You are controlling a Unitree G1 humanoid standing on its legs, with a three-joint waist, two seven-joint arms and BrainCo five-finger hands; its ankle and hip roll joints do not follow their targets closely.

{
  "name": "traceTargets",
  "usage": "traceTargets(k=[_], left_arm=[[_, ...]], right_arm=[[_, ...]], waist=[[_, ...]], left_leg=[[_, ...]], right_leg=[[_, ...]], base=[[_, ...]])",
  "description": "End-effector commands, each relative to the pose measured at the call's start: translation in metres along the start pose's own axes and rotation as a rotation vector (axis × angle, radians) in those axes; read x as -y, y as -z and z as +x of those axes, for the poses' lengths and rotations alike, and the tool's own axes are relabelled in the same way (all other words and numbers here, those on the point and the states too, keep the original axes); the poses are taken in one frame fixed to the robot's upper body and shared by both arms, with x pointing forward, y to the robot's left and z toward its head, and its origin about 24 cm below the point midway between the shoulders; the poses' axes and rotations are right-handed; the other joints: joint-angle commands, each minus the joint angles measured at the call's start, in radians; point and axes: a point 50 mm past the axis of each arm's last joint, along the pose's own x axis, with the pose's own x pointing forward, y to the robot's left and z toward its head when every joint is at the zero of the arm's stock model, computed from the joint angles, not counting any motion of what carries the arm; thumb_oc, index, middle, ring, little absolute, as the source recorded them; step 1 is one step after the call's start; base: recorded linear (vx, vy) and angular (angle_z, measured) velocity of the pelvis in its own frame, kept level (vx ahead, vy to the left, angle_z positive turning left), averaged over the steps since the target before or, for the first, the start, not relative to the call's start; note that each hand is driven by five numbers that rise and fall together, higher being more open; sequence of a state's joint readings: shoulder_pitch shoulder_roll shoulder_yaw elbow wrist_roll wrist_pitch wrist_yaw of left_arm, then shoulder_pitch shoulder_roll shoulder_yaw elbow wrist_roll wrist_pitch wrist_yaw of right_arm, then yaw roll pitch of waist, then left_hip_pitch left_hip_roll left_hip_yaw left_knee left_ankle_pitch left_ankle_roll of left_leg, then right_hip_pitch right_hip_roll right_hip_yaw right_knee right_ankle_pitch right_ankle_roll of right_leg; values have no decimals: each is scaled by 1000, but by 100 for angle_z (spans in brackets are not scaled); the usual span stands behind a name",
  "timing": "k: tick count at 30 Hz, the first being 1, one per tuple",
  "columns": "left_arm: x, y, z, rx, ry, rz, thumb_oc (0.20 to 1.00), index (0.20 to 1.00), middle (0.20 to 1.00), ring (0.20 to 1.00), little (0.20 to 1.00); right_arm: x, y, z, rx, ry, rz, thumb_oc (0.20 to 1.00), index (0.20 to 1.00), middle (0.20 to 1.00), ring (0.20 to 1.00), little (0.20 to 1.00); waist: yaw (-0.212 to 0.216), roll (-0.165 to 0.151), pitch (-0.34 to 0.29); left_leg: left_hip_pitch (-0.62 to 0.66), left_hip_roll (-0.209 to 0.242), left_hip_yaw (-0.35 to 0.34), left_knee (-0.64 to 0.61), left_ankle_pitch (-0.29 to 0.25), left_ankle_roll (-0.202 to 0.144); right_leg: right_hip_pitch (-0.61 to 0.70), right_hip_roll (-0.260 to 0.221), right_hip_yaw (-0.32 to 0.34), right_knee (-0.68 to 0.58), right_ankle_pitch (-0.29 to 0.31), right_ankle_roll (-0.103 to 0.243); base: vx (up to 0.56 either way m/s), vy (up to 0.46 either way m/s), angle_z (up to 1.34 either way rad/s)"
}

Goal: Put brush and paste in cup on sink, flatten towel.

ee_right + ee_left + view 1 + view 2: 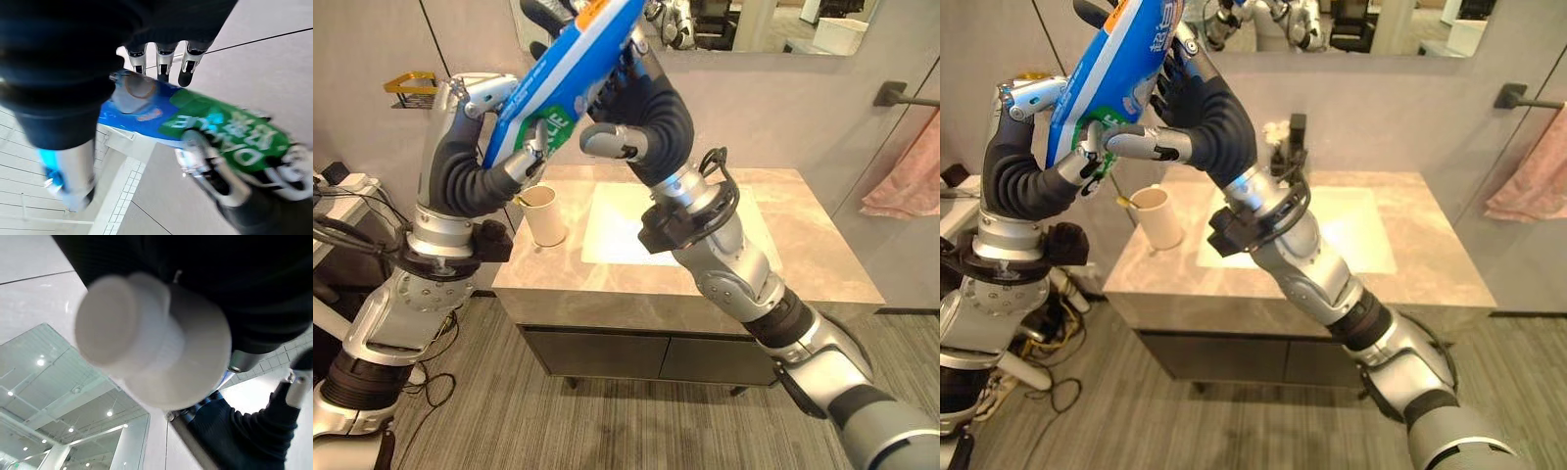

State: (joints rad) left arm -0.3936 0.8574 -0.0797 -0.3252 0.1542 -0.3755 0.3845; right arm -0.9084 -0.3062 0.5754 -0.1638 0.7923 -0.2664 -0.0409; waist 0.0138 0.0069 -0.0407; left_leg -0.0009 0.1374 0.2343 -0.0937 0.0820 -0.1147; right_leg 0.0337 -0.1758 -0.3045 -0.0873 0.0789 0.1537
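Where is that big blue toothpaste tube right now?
The toothpaste tube is held up in the air, tilted, above the cup on the counter's left side, with the left hand gripping its lower end and the right hand alongside.

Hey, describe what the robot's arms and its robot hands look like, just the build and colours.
Both arms are silver-grey metal segments with rounded joint housings and black bands. Each wrist and hand back sits under a dark ribbed, bellows-like cover. The left robot hand and the right robot hand have slim silver fingers ending in dark tips, plus a separate thumb. A black box and looping black cables sit at each forearm.
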Motion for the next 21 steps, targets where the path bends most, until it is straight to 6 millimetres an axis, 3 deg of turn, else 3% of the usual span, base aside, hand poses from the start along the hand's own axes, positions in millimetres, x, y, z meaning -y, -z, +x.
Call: traceTargets(k=[1, 14, 15, 16, 18, 20, 21], left_arm=[[-16, 18, 2, -80, 14, 95, 200, 200, 200, 200, 200], [-4, 25, -17, -170, 79, 66, 200, 200, 200, 200, 200], [-5, 25, -19, -173, 76, 62, 263, 263, 263, 263, 263], [-4, 27, -25, -206, 50, 35, 1000, 1000, 1000, 1000, 1000], [-2, 29, -37, -270, 4, 2, 1000, 1000, 1000, 1000, 1000], [9, 26, -74, -414, 4, -84, 1000, 1000, 1000, 1000, 1000], [9, 26, -74, -414, 4, -84, 1000, 1000, 1000, 1000, 1000]], right_arm=[[-19, -26, 15, 165, -69, 44, 200, 200, 200, 200, 200], [-11, -22, 9, 143, 1, -20, 200, 200, 200, 200, 200], [-8, -23, 8, 144, 16, -47, 200, 200, 200, 200, 200], [-2, -20, 7, 134, 63, -87, 200, 200, 200, 200, 200], [3, -20, 5, 126, 99, -154, 200, 200, 200, 200, 200], [29, -31, 3, 140, 231, -321, 200, 200, 200, 200, 200], [29, -30, 3, 140, 231, -321, 200, 200, 200, 200, 200]], waist=[[3, -66, -17], [7, -77, -3], [11, -78, -1], [18, -82, 2], [25, -85, 5], [70, -96, 17], [68, -96, 16]], left_leg=[[19, 100, 31, 6, 13, -91], [14, 103, 24, 6, 16, -89], [11, 102, 20, 6, 16, -89], [5, 100, 15, 6, 16, -88], [-3, 97, 5, 6, 17, -87], [-33, 89, -37, 6, 15, -84], [-37, 87, -38, 6, 19, -82]], right_leg=[[-30, -161, -7, 0, 86, 79], [-22, -160, -13, 0, 81, 79], [-21, -160, -15, 0, 80, 79], [-19, -162, -21, 0, 80, 80], [-17, -164, -30, 0, 80, 80], [-4, -170, -63, 0, 75, 83], [-7, -171, -64, 0, 78, 82]], base=[[0, 0, 0], [0, 0, 0], [0, 0, 0], [2, 8, 4], [5, 16, 4], [10, 25, 22], [8, 9, 43]])
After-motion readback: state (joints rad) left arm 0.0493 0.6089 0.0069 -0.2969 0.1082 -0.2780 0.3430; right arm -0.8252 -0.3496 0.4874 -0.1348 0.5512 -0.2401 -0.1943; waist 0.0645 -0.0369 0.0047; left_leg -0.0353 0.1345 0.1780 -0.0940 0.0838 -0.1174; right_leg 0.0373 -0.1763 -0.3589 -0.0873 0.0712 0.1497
